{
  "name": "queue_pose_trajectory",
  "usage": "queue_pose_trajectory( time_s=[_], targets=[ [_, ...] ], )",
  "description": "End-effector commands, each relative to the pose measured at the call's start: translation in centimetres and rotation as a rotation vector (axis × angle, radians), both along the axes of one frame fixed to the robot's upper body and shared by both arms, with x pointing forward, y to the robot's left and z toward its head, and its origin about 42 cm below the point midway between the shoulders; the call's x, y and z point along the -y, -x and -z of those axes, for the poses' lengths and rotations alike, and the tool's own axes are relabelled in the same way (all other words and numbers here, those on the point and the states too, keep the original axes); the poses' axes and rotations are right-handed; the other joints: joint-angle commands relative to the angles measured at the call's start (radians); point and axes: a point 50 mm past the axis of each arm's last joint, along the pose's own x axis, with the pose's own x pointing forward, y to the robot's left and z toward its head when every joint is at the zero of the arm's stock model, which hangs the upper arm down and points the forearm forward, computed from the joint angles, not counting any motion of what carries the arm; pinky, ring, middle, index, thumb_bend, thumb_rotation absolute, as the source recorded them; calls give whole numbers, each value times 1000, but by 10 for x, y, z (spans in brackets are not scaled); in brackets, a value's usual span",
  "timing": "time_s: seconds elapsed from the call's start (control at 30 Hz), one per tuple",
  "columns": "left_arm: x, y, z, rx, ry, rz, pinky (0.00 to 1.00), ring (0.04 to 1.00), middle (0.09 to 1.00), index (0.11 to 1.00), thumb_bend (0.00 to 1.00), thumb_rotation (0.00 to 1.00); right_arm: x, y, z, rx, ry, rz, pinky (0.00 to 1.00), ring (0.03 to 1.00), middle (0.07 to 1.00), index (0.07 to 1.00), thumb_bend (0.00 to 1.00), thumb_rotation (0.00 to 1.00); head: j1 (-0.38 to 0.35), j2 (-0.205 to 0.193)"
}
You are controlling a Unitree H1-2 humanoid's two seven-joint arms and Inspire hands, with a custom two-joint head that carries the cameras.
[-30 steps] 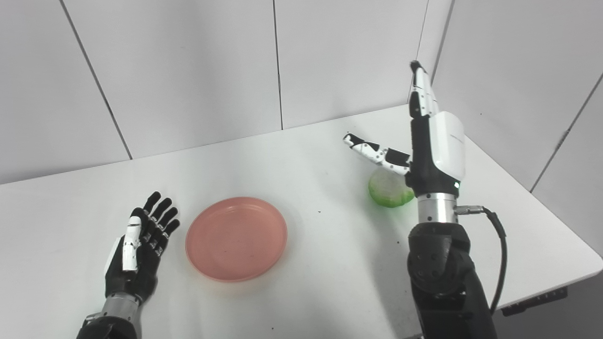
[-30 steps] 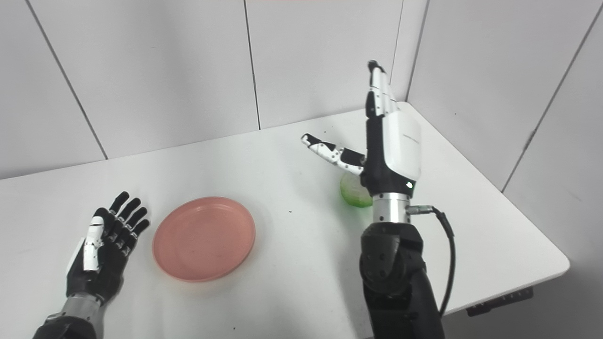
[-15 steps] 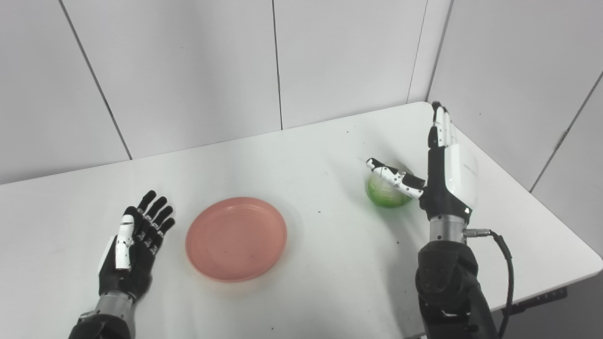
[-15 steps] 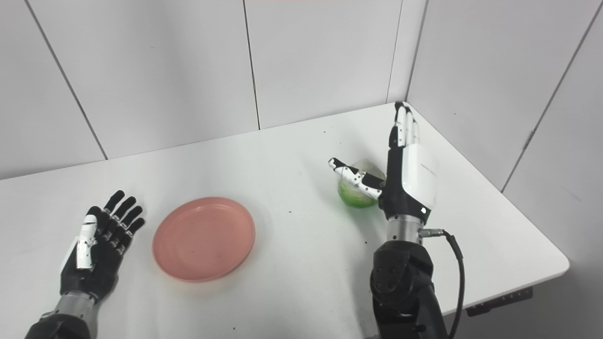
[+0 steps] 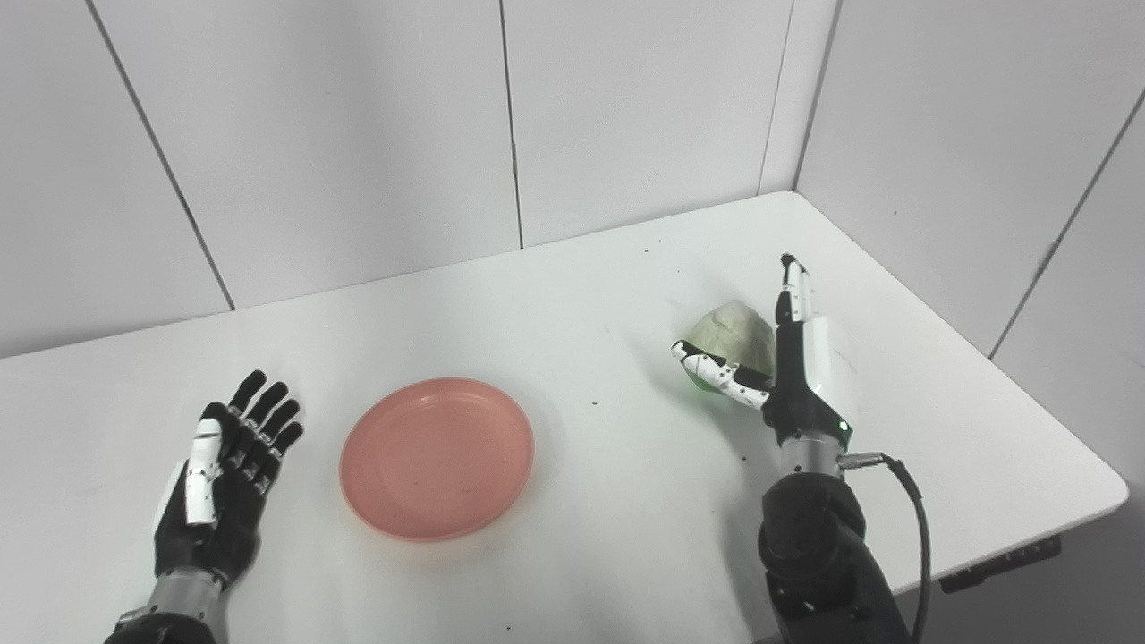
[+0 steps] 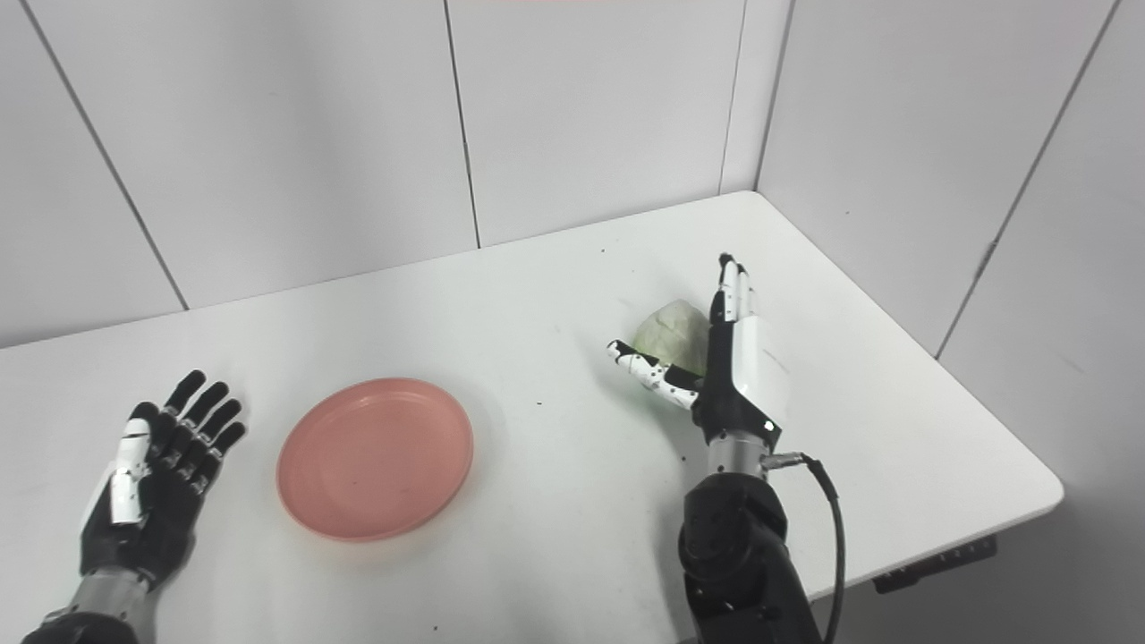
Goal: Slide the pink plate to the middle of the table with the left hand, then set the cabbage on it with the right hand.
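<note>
The pink plate (image 5: 436,457) lies flat on the white table (image 5: 572,295), left of the middle. My left hand (image 5: 219,483) rests palm up just left of it, fingers spread, open and apart from the plate. The pale green cabbage (image 5: 736,327) sits on the right part of the table. My right hand (image 5: 799,371) is held on edge against its right side, fingers pointing level toward the back of the table and thumb stretched across the cabbage's near side. The hand is open and does not enclose the cabbage.
White wall panels (image 5: 358,134) close off the back and right of the table. The table's right edge (image 5: 1055,420) and rounded front-right corner lie close to my right arm. A black cable (image 5: 912,519) loops off the right wrist.
My right hand has come down from high above the table to the cabbage's right side. The left hand has drawn back a little from the plate. The camera shifted slightly.
</note>
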Motion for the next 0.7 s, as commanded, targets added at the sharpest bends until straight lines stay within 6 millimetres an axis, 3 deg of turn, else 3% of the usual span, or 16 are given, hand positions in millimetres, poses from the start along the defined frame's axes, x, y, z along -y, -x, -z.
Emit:
queue_pose_trajectory(
  time_s=[0.0, 0.67],
  targets=[
    [-11, 18, 30, -137, -15, -6, 929, 916, 920, 902, 426, 1000, -2, -12, -17, 70, 10, 7, 814, 974, 1000, 1000, 1000, 526, 3, 2],
    [-20, 21, 27, -138, -25, 0, 912, 901, 906, 888, 428, 1000, 6, -31, -13, 15, 36, 41, 753, 946, 1000, 1000, 1000, 524, -12, 25]
  ],
)
